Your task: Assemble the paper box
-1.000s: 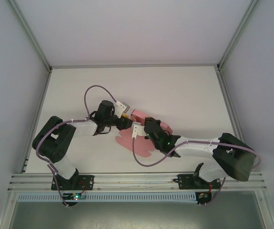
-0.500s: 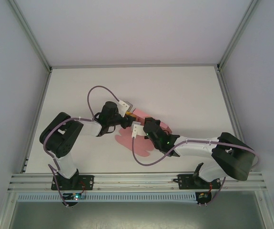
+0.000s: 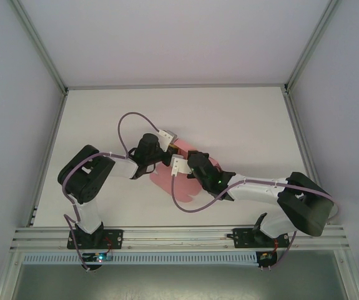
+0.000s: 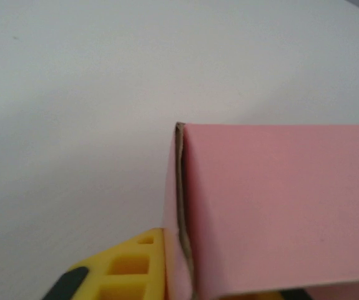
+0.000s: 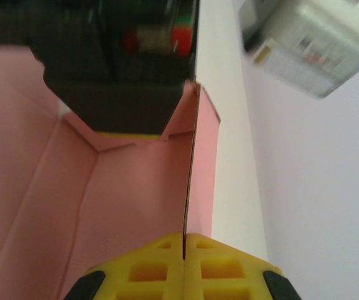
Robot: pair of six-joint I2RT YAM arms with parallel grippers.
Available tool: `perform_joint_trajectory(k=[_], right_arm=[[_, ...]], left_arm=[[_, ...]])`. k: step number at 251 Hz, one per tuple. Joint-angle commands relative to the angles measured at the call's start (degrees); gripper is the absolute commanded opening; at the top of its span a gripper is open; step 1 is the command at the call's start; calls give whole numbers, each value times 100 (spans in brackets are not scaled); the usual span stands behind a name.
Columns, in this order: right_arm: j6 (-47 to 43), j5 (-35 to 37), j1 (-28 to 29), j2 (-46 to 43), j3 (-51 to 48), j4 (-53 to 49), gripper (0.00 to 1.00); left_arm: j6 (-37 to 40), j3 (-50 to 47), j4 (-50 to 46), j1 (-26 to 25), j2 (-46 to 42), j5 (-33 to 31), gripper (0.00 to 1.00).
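- Nearest us, the right claw [image 5: 184, 240] was pinched shut on a thin upright wall of the paper box [image 5: 135, 200], probably to keep that wall standing.
- The paper box lay half-folded in the middle of the tabletop [image 3: 241, 119], between the two arms.
- Beyond it, the left claw [image 4: 185, 289] was closed on a folded corner, seemingly to press the crease.

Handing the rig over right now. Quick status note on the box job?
Left gripper: shut on an upright wall of the paper box.
Right gripper: shut on the thin edge of a raised wall.
Box: mid-table, between both grippers.
Done: some walls folded up, one inside corner formed.
To do: flaps lying flat on the near side; box not closed.
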Motion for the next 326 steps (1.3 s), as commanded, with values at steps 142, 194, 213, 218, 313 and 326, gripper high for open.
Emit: perform_joint_trajectory(k=[142, 194, 213, 218, 313, 326], right_arm=[[762, -792, -53, 39, 182, -1835, 0], [910, -933, -177, 83, 290, -1901, 0], [990, -859, -256, 106, 298, -1758, 0], [1027, -840, -280, 110, 312, -1729, 0], [1549, -1852, -738, -820, 427, -1513, 58], [1624, -2180, -766, -1087, 401, -1506, 70]], left_arm=[[-187, 59, 268, -193, 551, -3601, 0], [-155, 383, -149, -290, 687, -3552, 0], [-74, 210, 194, -298, 634, -2888, 0], [-44, 140, 323, -304, 619, -2698, 0], [181, -330, 1114, -308, 467, -1781, 0], [204, -283, 1000, -310, 463, -1739, 0]])
